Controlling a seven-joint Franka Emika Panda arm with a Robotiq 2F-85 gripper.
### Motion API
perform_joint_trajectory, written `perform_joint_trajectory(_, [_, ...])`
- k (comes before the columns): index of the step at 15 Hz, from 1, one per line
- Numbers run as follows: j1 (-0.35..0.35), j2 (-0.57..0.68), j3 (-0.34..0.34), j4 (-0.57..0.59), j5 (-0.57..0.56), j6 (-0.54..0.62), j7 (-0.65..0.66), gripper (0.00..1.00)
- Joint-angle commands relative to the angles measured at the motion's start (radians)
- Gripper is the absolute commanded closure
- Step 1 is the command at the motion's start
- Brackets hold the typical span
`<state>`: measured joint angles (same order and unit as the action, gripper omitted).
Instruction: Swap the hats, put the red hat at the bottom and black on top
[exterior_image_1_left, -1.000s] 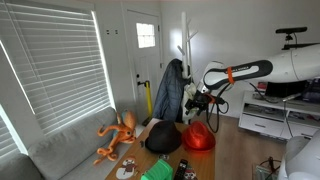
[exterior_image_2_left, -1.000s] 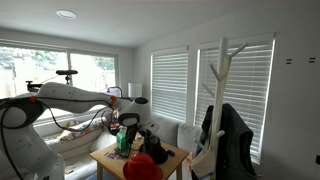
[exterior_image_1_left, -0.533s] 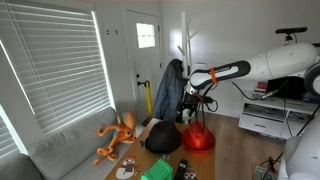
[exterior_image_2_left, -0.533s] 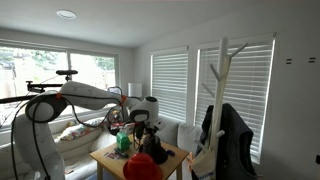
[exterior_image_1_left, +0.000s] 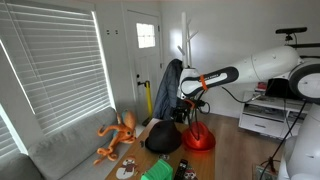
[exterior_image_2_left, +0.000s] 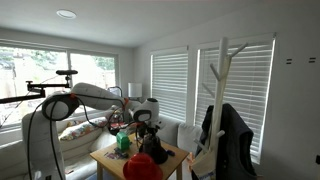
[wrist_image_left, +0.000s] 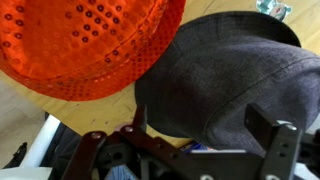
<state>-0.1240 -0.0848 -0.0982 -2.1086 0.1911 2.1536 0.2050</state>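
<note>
A red sequinned hat (exterior_image_1_left: 199, 138) and a black hat (exterior_image_1_left: 163, 138) lie side by side on a low wooden table (exterior_image_1_left: 206, 162); both also show in an exterior view, red hat (exterior_image_2_left: 141, 168) and black hat (exterior_image_2_left: 153, 150). In the wrist view the red hat (wrist_image_left: 95, 40) fills the upper left and the black hat (wrist_image_left: 225, 75) the right. My gripper (wrist_image_left: 205, 135) is open and empty, its fingers hanging just above the black hat's brim. In an exterior view the gripper (exterior_image_1_left: 186, 112) hovers above the hats.
A coat rack (exterior_image_1_left: 185, 45) with a dark jacket (exterior_image_1_left: 168, 90) stands behind the table. An orange plush toy (exterior_image_1_left: 117, 137) lies on the grey sofa (exterior_image_1_left: 60, 155). Green items (exterior_image_1_left: 158, 172) sit at the table's near end. A white cabinet (exterior_image_1_left: 268, 120) is beside the arm.
My arm has swung toward the coat rack and lowered, bringing the gripper from beside the red hat to above the hats.
</note>
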Motion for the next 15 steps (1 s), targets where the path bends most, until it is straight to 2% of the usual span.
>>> perform_joint_trajectory(1, [0.015, 0.022, 0.011, 0.016, -0.016, 0.061, 0.030, 0.00])
perform_joint_trajectory(4, [0.021, 0.031, 0.016, 0.008, -0.021, 0.098, 0.049, 0.06])
perform_joint_trajectory(5, [0.022, 0.034, 0.017, 0.005, -0.014, 0.106, 0.055, 0.15])
perform_joint_trajectory(6, [0.022, 0.036, 0.018, 0.003, -0.011, 0.112, 0.062, 0.31])
perform_joint_trajectory(15, [0.021, 0.029, 0.016, -0.032, 0.013, 0.169, 0.102, 0.95])
